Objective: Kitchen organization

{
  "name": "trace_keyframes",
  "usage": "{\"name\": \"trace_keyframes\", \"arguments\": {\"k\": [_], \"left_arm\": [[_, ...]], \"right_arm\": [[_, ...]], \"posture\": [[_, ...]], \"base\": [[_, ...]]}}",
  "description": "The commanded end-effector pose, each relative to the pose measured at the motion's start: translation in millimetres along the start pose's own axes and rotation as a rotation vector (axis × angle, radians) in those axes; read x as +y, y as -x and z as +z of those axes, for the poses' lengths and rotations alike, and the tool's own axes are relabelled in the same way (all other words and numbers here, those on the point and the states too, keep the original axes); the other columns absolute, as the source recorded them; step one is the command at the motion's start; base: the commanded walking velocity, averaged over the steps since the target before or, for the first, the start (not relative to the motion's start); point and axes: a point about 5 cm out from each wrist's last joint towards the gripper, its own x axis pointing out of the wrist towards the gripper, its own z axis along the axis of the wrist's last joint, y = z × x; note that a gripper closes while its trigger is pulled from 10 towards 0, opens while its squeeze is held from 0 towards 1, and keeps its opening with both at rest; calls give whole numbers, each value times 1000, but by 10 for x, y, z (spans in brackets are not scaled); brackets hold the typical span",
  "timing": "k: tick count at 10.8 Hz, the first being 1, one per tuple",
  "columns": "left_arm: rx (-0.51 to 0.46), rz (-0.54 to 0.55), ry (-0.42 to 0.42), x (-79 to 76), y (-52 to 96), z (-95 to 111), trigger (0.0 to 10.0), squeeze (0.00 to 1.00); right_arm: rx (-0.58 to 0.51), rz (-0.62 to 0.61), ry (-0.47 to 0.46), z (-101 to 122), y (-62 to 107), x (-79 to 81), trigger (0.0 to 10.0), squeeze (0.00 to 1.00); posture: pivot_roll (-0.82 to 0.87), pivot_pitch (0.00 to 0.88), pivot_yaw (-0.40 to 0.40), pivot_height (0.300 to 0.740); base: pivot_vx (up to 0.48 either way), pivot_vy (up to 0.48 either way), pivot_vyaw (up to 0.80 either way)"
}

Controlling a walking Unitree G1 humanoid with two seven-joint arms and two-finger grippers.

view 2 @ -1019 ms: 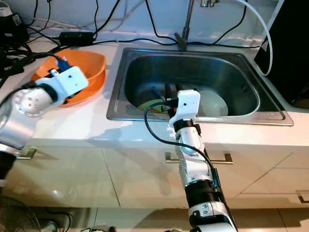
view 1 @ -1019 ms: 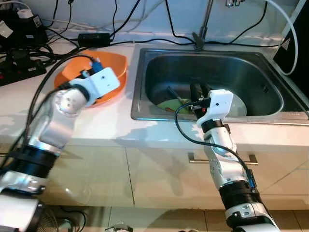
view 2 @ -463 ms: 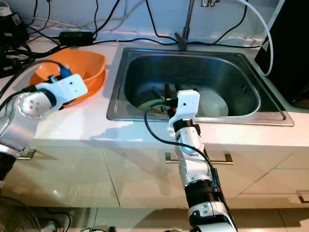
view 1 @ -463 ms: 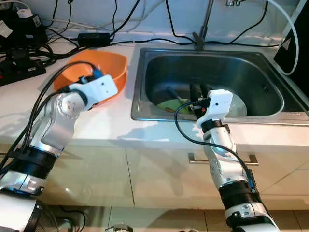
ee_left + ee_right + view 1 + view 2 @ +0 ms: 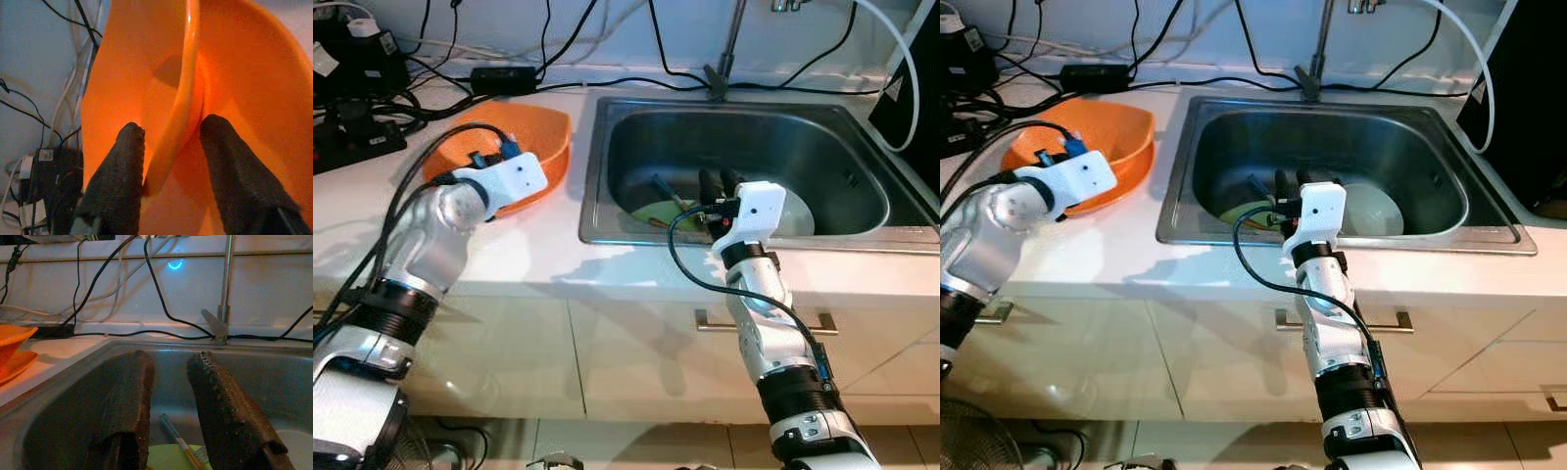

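Note:
An orange bowl (image 5: 536, 132) sits on the white counter left of the sink (image 5: 597, 233), on what looks like an orange plate (image 5: 14, 364). My left gripper (image 5: 173, 126) is open at its near rim, one finger (image 5: 122, 171) inside the bowl and the other outside. My right gripper (image 5: 721, 178) hangs open inside the sink, just above a green plate (image 5: 656, 211) with a dark-handled utensil (image 5: 664, 188) lying on it. A white dish (image 5: 800, 211) lies beside the green plate, partly hidden by my right wrist.
A faucet (image 5: 726, 49) rises behind the sink. Black cables, a power strip (image 5: 352, 147) and an adapter (image 5: 504, 76) crowd the back left of the counter. A dark appliance (image 5: 920, 69) stands at the far right. Cabinet drawers run below the counter.
My left elbow has dropped and drawn in while the left gripper came down to the bowl's near rim. The right arm has not moved.

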Motion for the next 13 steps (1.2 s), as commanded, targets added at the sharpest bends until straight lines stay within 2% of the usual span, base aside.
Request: {"name": "trace_keyframes", "arguments": {"k": [1, 10, 12, 13], "left_arm": [[-13, -15, -9, -14, -20, 39, 0, 0], [-50, -18, -41, -47, -57, 92, 0, 0], [-95, 102, -129, 99, -35, 193, 0, 0], [-155, 198, -171, 224, -5, 318, 0, 0]], "right_arm": [[-8, -10, 6, 31, -16, -13, 10000, 0], [-3, -13, 0, 17, -39, 21, 10000, 0], [-5, -22, 0, 20, -39, 5, 10000, 0], [-5, -23, 0, 21, -39, 4, 10000, 0]], "posture": [[55, 0, 13, 740], [59, 0, 18, 740], [59, 0, 18, 740], [59, 0, 17, 740]], "base": [[0, 0, 0], [0, 0, 0], [0, 0, 0], [0, 0, 0]]}}
